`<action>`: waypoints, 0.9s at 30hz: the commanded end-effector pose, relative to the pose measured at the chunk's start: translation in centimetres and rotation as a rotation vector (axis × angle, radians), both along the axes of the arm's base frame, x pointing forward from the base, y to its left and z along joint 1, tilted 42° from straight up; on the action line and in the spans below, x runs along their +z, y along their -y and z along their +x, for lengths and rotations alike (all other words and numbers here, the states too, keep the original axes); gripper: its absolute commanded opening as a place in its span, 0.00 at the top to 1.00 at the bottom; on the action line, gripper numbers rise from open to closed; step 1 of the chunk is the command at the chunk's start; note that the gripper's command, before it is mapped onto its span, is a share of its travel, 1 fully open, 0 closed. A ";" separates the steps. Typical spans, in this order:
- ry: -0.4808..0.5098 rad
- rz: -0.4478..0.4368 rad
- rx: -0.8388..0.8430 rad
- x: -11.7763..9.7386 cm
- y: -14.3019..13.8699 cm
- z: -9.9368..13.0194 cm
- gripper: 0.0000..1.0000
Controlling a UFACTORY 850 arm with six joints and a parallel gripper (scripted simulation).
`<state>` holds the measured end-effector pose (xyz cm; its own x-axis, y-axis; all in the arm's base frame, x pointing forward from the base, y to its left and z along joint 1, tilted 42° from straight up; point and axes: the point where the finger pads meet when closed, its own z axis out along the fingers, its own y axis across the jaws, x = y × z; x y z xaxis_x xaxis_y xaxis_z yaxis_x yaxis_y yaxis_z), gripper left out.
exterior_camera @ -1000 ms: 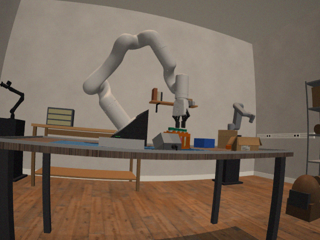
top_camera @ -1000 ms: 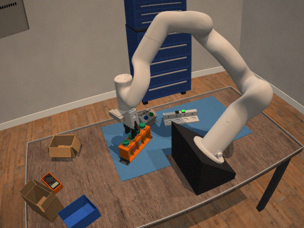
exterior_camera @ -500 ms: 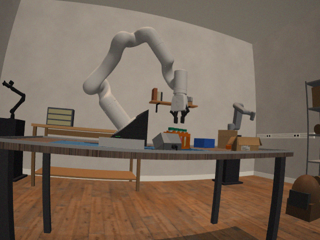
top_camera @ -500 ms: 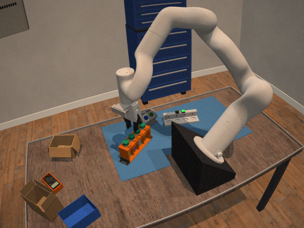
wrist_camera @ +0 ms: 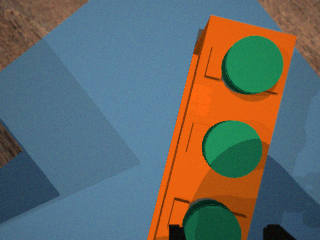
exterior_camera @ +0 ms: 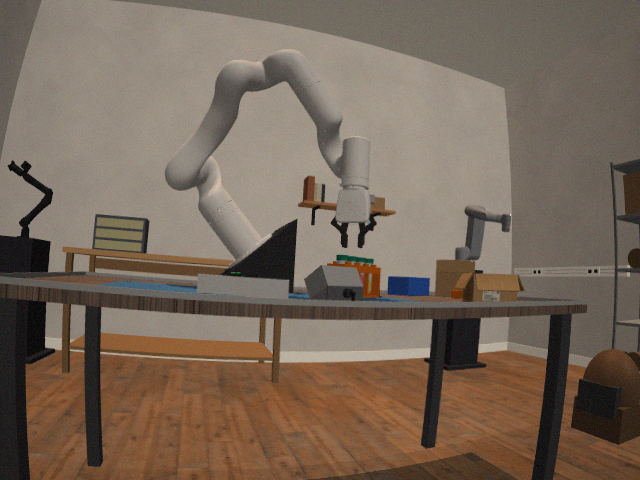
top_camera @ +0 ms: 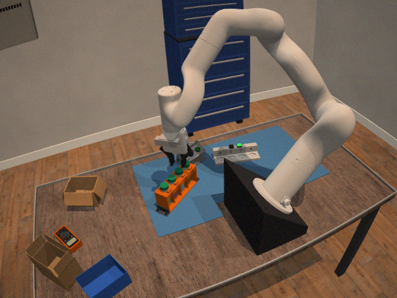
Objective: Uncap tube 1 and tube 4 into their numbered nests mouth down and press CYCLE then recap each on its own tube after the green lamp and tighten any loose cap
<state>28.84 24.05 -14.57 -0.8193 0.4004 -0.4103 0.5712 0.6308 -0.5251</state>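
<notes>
- Four green caps (top_camera: 172, 178) (exterior_camera: 342, 257) (wrist_camera: 232, 149) sit on the tubes in the orange station (top_camera: 163, 200) (exterior_camera: 375, 279) (wrist_camera: 215, 30), which stands on a blue mat (top_camera: 179, 221) (exterior_camera: 139, 285) (wrist_camera: 125, 100).
- Gripper (top_camera: 177, 164) (exterior_camera: 353, 243) (wrist_camera: 226, 232): fingers about half open, pointing down above the caps, holding nothing. The exterior view shows air between fingertips and caps.
- Grey key housing (top_camera: 200, 157) (exterior_camera: 330, 281): just beside the station's far end in the top view, partly behind the gripper. From the exterior camera, it hides part of the station.
- White tray (top_camera: 254, 147) (exterior_camera: 242, 285): right of the housing in the top view. Its green lamp (top_camera: 239, 145) (exterior_camera: 235, 272) is lit; the other lamp (top_camera: 231, 146) is dark. The black base (top_camera: 242, 205) (exterior_camera: 281, 253) covers a little of its front edge.
- Well apart from the station, on the same table (top_camera: 128, 250) (exterior_camera: 289, 311): two open cartons, one low (top_camera: 84, 200) (exterior_camera: 496, 282), one tall (top_camera: 69, 272) (exterior_camera: 454, 273); an orange meter (top_camera: 72, 242) beside the tall one; a blue bin (top_camera: 123, 282) (exterior_camera: 408, 285).
- Blue drawer cabinet (top_camera: 209, 103): beyond the table.
</notes>
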 end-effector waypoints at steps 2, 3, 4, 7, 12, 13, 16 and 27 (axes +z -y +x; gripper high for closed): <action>0.000 0.001 0.001 -0.5 0.4 0.1 0.54; 0.000 0.001 0.001 -0.8 0.6 0.1 0.54; 0.000 0.001 0.001 -1.0 0.8 0.1 0.54; 0.000 0.001 0.001 -1.7 1.4 0.2 0.54; 0.000 0.001 0.001 -2.1 1.8 0.2 0.54; 0.000 0.001 0.001 -2.1 1.8 0.2 0.54; 0.000 0.001 0.001 -2.1 1.8 0.2 0.54; 0.000 0.001 0.001 -2.4 2.1 0.2 0.54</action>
